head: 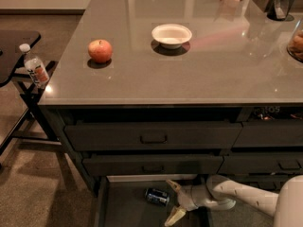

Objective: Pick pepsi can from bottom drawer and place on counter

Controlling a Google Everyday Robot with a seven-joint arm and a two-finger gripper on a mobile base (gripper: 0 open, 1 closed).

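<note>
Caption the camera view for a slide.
Open hand in the open bottom drawer, beside the lying pepsi can; apple and white bowl on the counter.

the robot's smooth white, rounded arm (246, 196) reaches in from the lower right corner, stretched nearly level toward the left. its pale grey wrist (191, 197) ends in the two-finger gripper (173, 201), low near the bottom edge, just right of centre. its tan fingers (173, 187) are spread wide apart, one above the other.
</note>
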